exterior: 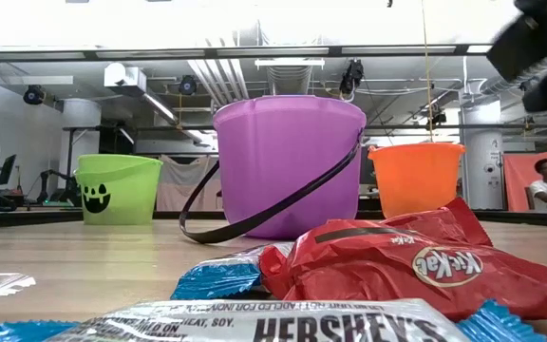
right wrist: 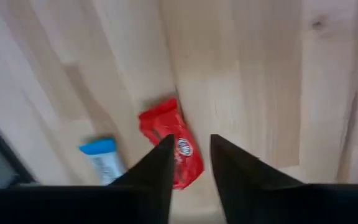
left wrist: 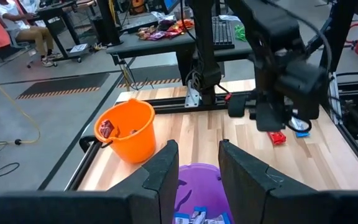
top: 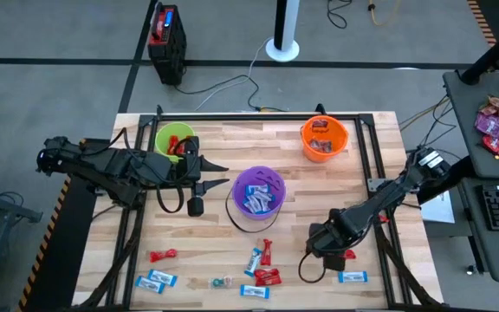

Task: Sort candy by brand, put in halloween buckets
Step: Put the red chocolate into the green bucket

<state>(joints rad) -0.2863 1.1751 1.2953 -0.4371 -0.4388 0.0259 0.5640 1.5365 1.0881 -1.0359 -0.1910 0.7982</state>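
While the left gripper (left wrist: 194, 165) just hangs high beside the purple plastic bucket (top: 257, 198) with its fingers a bit apart and empty, the right gripper (right wrist: 190, 163) is low over the wooden counter (top: 232, 147), fingers parted, nothing pinched. A red wrapped candy (right wrist: 171, 150) lies flat right under its tips, with a light blue one (right wrist: 106, 160) just beside. The orange bucket (top: 324, 138) and lime green bucket (top: 174, 141) sit at the far side.
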